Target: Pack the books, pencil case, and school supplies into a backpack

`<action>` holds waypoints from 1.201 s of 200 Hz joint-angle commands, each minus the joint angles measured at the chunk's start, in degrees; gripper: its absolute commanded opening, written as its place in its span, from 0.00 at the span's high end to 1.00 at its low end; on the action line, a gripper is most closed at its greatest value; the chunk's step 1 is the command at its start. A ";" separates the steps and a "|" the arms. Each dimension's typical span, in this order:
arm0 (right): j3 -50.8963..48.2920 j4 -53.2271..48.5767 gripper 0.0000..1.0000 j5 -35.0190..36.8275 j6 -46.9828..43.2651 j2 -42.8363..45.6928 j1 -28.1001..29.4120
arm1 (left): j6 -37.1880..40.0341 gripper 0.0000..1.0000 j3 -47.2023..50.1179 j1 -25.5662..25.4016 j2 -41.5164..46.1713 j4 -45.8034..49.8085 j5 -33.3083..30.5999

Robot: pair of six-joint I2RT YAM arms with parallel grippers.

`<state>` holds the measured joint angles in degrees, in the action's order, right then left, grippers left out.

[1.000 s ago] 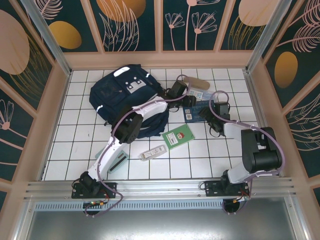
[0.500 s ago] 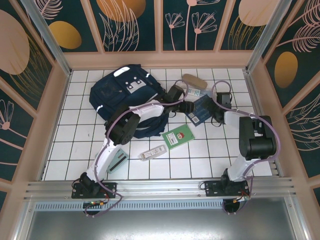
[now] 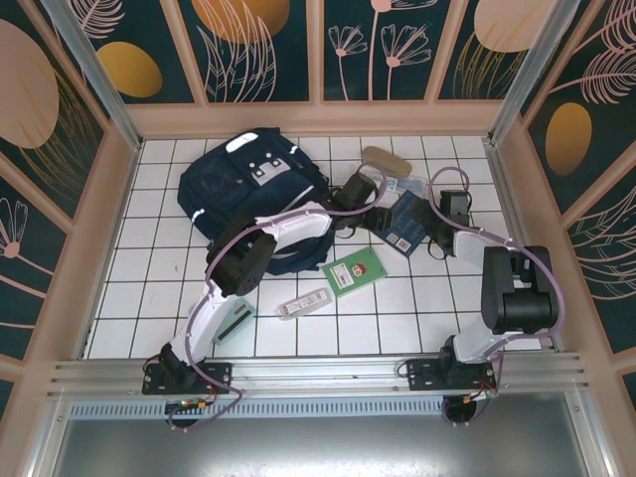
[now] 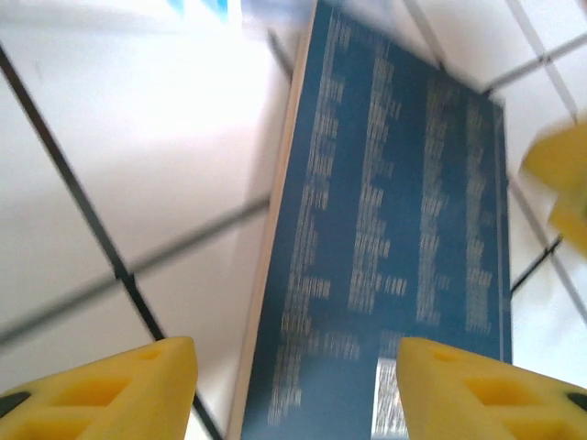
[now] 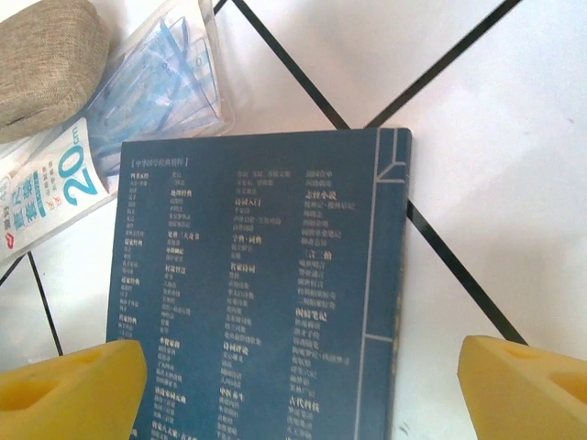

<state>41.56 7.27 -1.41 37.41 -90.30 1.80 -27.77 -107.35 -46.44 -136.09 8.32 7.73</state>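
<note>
A dark blue book [image 3: 401,225] lies on the white tiles right of the navy backpack [image 3: 248,184]. My left gripper [image 3: 375,207] is at the book's left end and is open, its yellow fingers [image 4: 110,385] straddling the book [image 4: 394,229]. My right gripper [image 3: 429,223] stands open at the other end, over the same book [image 5: 257,284]. Behind the book are the tan pencil case [image 3: 388,161] and the clear packet [image 3: 402,187]. A green book [image 3: 355,271], a white-grey bar [image 3: 303,303] and a mint calculator [image 3: 234,320] lie nearer.
Wooden walls ring the tiled floor [image 3: 159,268]. In the right wrist view the pencil case [image 5: 46,60] and the clear packet [image 5: 138,101] lie just beyond the book's far corner. Bare tiles show to the right of the book.
The dark blue book has turned and slid slightly right. My left gripper has moved right towards it, and its jaws have narrowed a little. My right arm has shifted right.
</note>
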 commanded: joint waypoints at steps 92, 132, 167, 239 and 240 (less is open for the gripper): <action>-1.04 2.55 0.11 -0.27 0.50 -2.73 3.70 | 5.11 0.68 -12.45 0.49 -12.18 6.06 -0.34; 0.01 3.78 0.12 -2.60 1.80 -5.05 4.35 | 3.05 0.76 -7.47 0.50 -9.77 3.05 3.07; -0.12 7.97 0.12 -8.52 4.16 -5.23 4.43 | -0.13 0.77 -4.18 0.48 -8.62 0.12 8.43; -4.11 23.17 0.12 -21.56 11.84 1.32 3.66 | -3.49 0.80 0.28 0.55 -7.36 -4.07 13.93; -4.16 23.24 0.12 -21.63 11.91 1.38 3.65 | -3.55 0.80 0.29 0.55 -7.35 -4.04 13.96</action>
<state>37.98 18.37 -10.39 44.58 -92.51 4.19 -29.47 -109.32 -43.92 -143.28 2.92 15.81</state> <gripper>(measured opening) 0.877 0.203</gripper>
